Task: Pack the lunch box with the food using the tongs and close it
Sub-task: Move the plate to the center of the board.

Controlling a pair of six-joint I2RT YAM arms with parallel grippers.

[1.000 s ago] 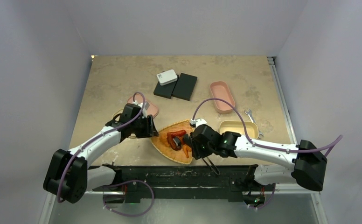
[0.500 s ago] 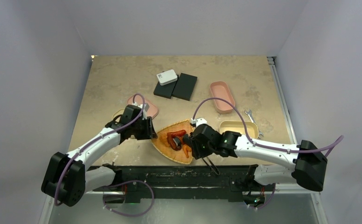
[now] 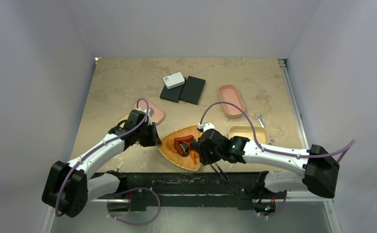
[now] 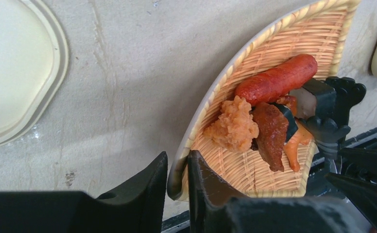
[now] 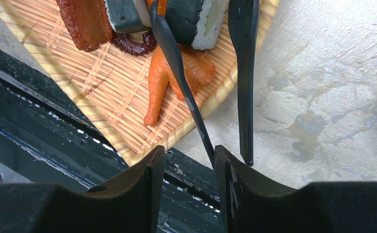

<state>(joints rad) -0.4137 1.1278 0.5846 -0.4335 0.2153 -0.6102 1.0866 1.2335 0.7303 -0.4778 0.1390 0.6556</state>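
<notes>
The pale stone-look surface (image 3: 118, 82) carries a triangular wicker tray (image 3: 173, 156) near the front edge, with an open beige lunch box (image 3: 247, 132) just to its right, nothing visible in it from above. The left gripper (image 4: 178, 164) has its fingers pinched on the tray's rim at the near corner, steadying it. The right gripper (image 5: 189, 154) is clamped on the tongs (image 5: 243, 73), whose black tips reach over the food (image 3: 184, 144) heaped in the tray and straddle a dark roll with a white filling (image 5: 191, 17). It looks like the first pick-up is under way. Next the tongs would have to squeeze that roll firmly, lift it clear and carry it right to the box.
</notes>
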